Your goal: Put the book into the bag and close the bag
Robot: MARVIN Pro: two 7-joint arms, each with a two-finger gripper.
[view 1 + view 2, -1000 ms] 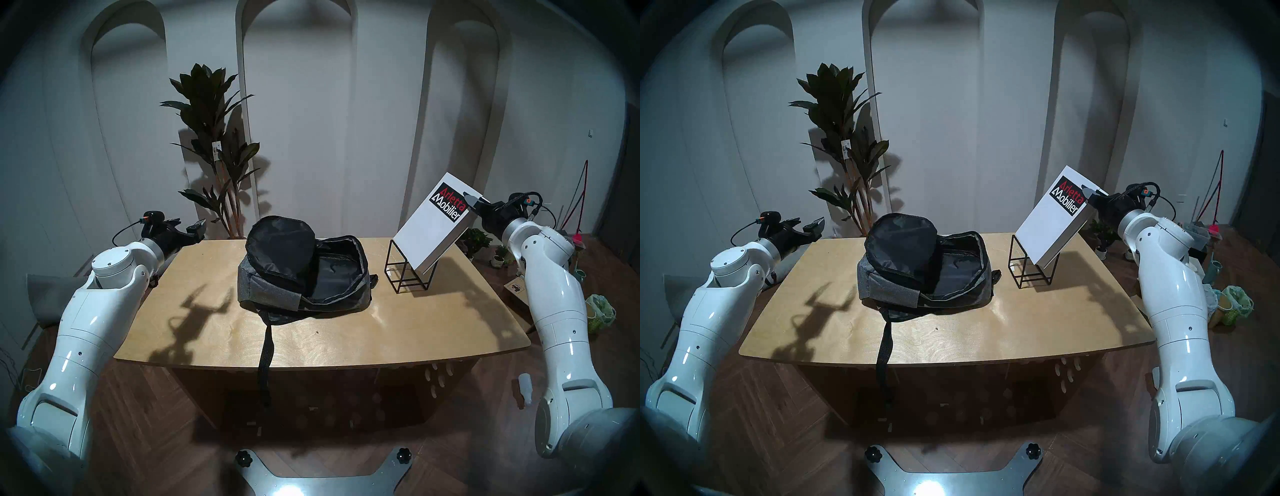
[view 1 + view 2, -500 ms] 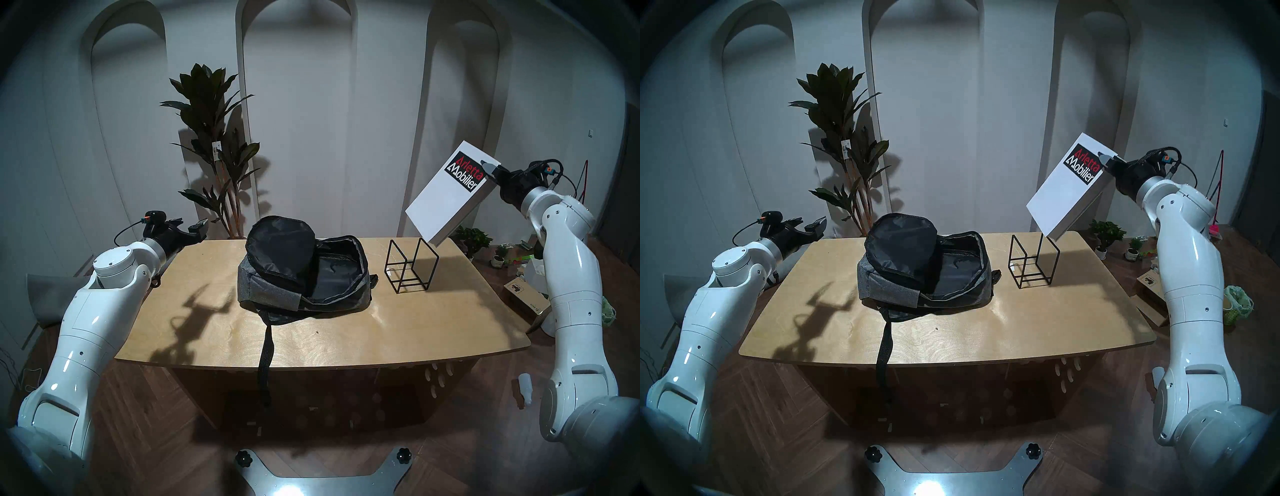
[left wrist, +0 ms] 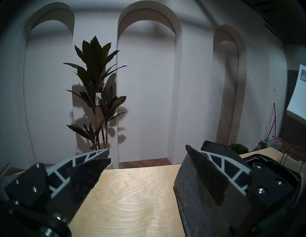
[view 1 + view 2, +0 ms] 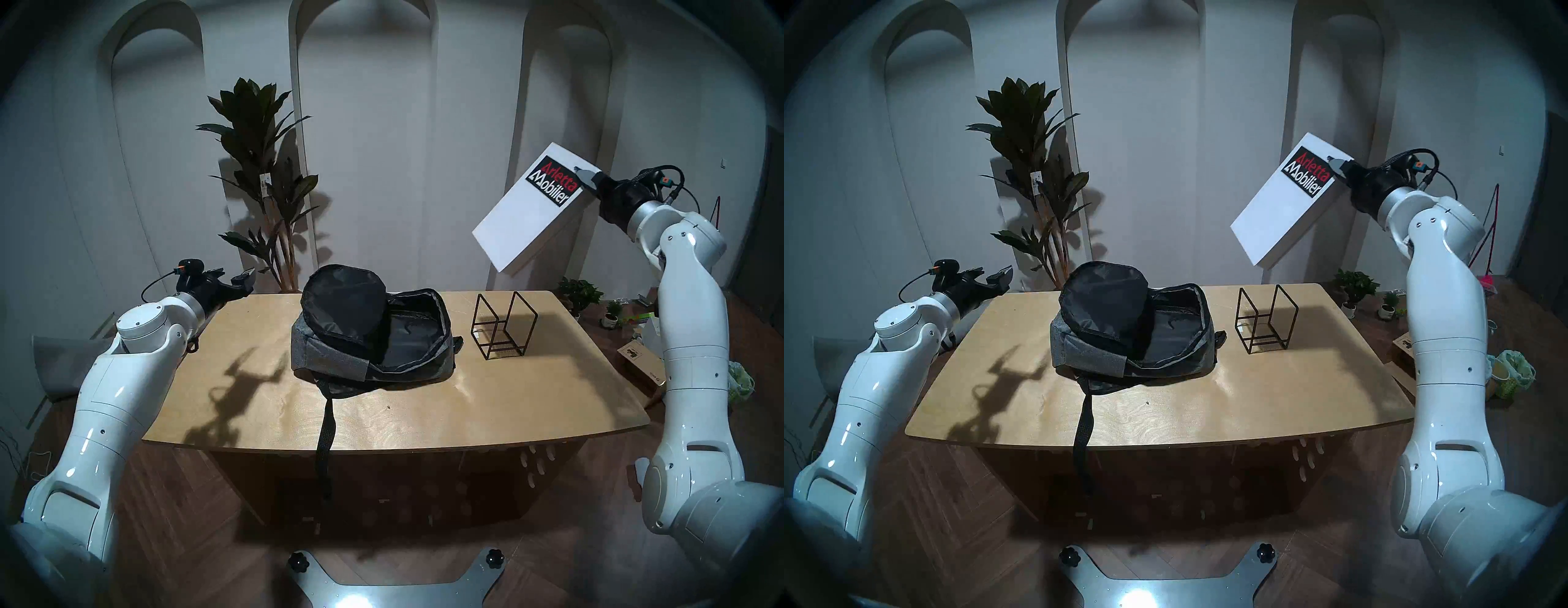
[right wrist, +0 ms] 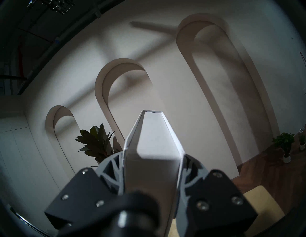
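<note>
My right gripper (image 4: 587,180) is shut on the top corner of the white book (image 4: 526,216) with its black "Arletta Mobilier" label, and holds it tilted in the air above the table's far right; the book's edge fills the right wrist view (image 5: 154,149). The grey bag (image 4: 369,339) lies open at the table's middle, its black-lined flap folded up to the left and a black strap hanging over the front edge. My left gripper (image 4: 237,278) is open and empty at the table's far left corner, to the left of the bag (image 3: 192,190).
A black wire rack (image 4: 502,325) stands empty to the right of the bag, below the book. A tall plant (image 4: 263,182) stands behind the wooden table (image 4: 424,407). Small potted plants and boxes lie on the floor at the right.
My right gripper has lifted the book up out of the wire rack and carried it higher and slightly left. The left arm has not moved.
</note>
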